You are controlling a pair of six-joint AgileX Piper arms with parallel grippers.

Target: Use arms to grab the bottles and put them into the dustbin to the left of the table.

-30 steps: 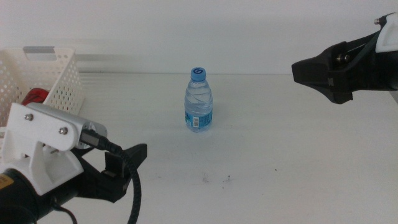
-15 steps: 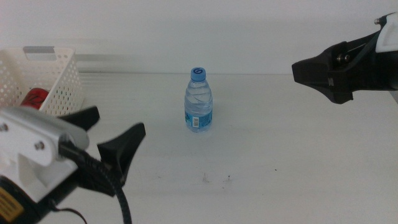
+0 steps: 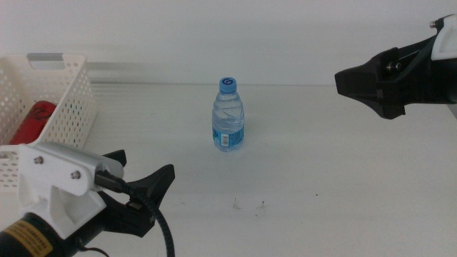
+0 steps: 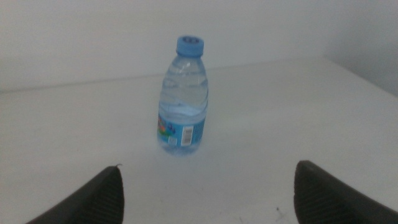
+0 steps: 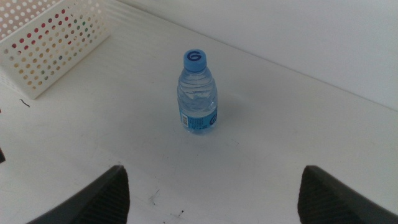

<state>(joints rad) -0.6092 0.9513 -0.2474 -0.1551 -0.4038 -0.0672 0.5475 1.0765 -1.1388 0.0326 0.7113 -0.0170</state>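
We are looking at a small water bottle (image 3: 228,116) that is standing upright near the middle of the white table (image 3: 321,164), closer to the far edge. Its blue cap (image 3: 228,83) is on top.

Our left gripper (image 3: 139,187) is hanging over the near left corner of the table. Its two dark jaws are spread wide apart and are holding nothing. The bottle (image 4: 182,96) is showing between them, well apart from both.

Our right gripper (image 3: 357,84) is waiting up high by the right edge. Its jaws are also spread wide, with nothing in them.

The white dustbin (image 3: 68,107) is sitting at the left edge. Something red (image 3: 34,120) is lying inside it.
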